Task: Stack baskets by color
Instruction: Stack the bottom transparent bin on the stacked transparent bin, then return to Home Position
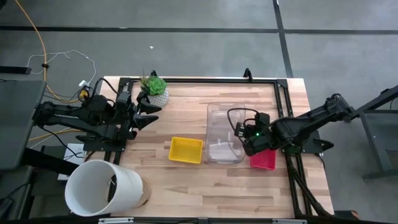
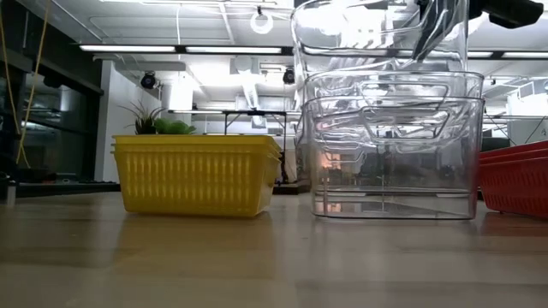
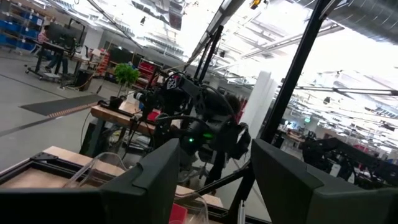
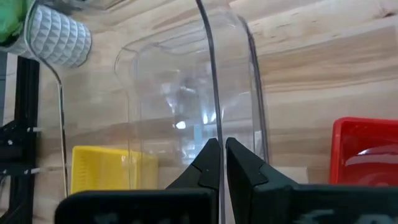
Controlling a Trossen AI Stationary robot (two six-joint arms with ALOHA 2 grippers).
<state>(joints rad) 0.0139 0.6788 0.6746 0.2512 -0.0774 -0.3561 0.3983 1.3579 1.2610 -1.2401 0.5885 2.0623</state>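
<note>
Three colours of basket sit on the table. Clear baskets occupy the centre: in the low view two sit nested on the wood, and a third hangs tilted above them. Its thin wall is pinched edge-on between the clenched fingers of the right gripper, so the wall runs straight through the jaw line and the basket body extends away from the wrist.

Handling judgement: the clear plastic looks light, stiff and slick. A rim or side-wall pinch is the practical hold, since the body is too wide to span. With a hold on one wall only, the basket may swing or slip; it should be squared over the nested pair before release.

From the clear stack, the yellow basket lies just beside it at 9 o'clock on the table. The red basket lies at 4 o'clock, partly under the right arm. Both are mesh-sided and look equally light.

Further out at 10 o'clock stands the plant. Near it the left gripper waits at the table's edge with its jaws spread and holding nothing. A white tub lies at 8 o'clock.
</note>
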